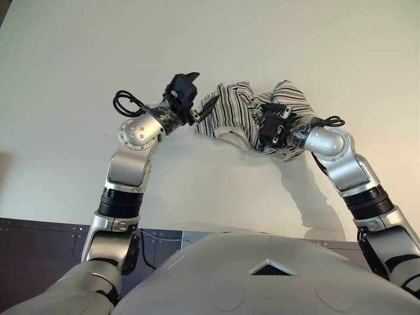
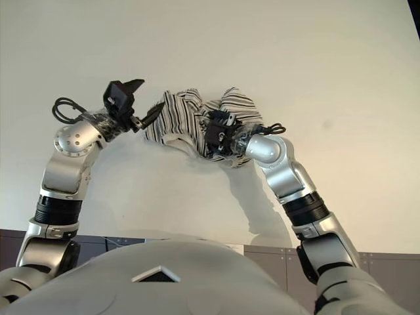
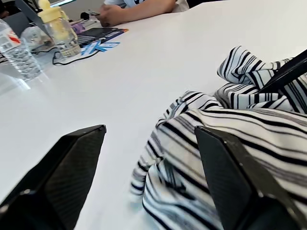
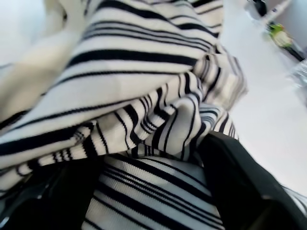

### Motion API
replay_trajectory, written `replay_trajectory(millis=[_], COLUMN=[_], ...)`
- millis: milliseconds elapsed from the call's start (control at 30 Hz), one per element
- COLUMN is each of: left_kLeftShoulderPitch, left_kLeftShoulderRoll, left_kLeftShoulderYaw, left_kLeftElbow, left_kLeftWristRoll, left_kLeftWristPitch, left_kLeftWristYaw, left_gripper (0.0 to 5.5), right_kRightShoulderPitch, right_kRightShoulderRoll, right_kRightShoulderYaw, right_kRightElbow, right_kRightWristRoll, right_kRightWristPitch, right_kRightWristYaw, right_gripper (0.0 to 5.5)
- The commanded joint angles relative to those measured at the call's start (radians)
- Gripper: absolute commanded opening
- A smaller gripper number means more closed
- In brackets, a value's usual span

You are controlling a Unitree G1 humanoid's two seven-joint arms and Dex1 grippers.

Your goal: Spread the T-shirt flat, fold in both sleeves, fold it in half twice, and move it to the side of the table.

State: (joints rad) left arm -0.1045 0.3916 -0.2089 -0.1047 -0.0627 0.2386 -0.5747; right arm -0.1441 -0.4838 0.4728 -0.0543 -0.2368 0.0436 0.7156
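Striped cloth crowds the right wrist view: the T-shirt [image 4: 144,62] is bunched over and between the two dark fingers [image 4: 240,187] of the right hand [image 4: 144,158]. They stand wide apart, with folds heaped loosely in the gap rather than pinched.

The head views give the wider layout. The shirt is a crumpled heap on the white tabletop [image 1: 197,39], straight ahead of the robot and between its two arms, and the right hand is sunk into the heap's right part.

At the heap's left edge is the left hand [image 1: 200,93], its fingers also spread and holding nothing. The lower fingertip is right at the cloth's edge and the upper one is lifted clear. Its wrist view shows one finger against the striped folds and the other over bare tabletop. Farther across the surface, that view also takes in a clear water bottle [image 3: 17,52] and a yellow-topped bottle [image 3: 57,24], well apart from the shirt.
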Motion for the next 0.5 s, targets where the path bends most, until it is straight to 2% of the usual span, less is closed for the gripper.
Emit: replay_trajectory(millis=[33,100,200,267,333,400,500], left_kLeftShoulderPitch=[-0.023,-0.053,-0.067,-0.052,0.005,0.048,0.059], left_kLeftShoulderRoll=[0.002,-0.004,0.031,0.093,0.193,0.277,0.332], left_kLeftShoulderYaw=[-0.03,-0.027,-0.071,-0.119,-0.183,-0.213,-0.132], left_kLeftElbow=[-0.013,0.011,0.048,0.092,0.105,0.122,0.157], left_kLeftWristRoll=[0.005,-0.007,0.024,0.102,0.176,0.229,0.23], left_kLeftWristPitch=[0.012,0.01,0.029,0.067,0.041,0.005,-0.029], left_kLeftWristYaw=[-0.032,-0.046,-0.097,-0.112,-0.176,-0.21,-0.155], left_gripper=[3.42,3.42,3.42,3.42,3.42,3.42,3.42], right_kRightShoulderPitch=[0.027,-0.017,-0.093,-0.105,-0.073,-0.048,-0.139], right_kRightShoulderRoll=[0.044,0.088,0.125,0.115,0.08,0.055,0.035], right_kRightShoulderYaw=[-0.046,-0.14,-0.217,-0.186,-0.091,-0.053,-0.094], right_kRightElbow=[-0.062,-0.058,0.041,0.11,0.206,0.29,0.455], right_kRightWristRoll=[0.119,0.186,0.158,0.091,-0.004,-0.057,-0.129], right_kRightWristPitch=[-0.013,0.024,0.063,0.083,0.097,0.1,0.121], right_kRightWristYaw=[0.019,-0.034,-0.152,-0.181,-0.159,-0.156,-0.306], right_gripper=[3.42,3.42,3.42,3.42,3.42,3.42,3.42])
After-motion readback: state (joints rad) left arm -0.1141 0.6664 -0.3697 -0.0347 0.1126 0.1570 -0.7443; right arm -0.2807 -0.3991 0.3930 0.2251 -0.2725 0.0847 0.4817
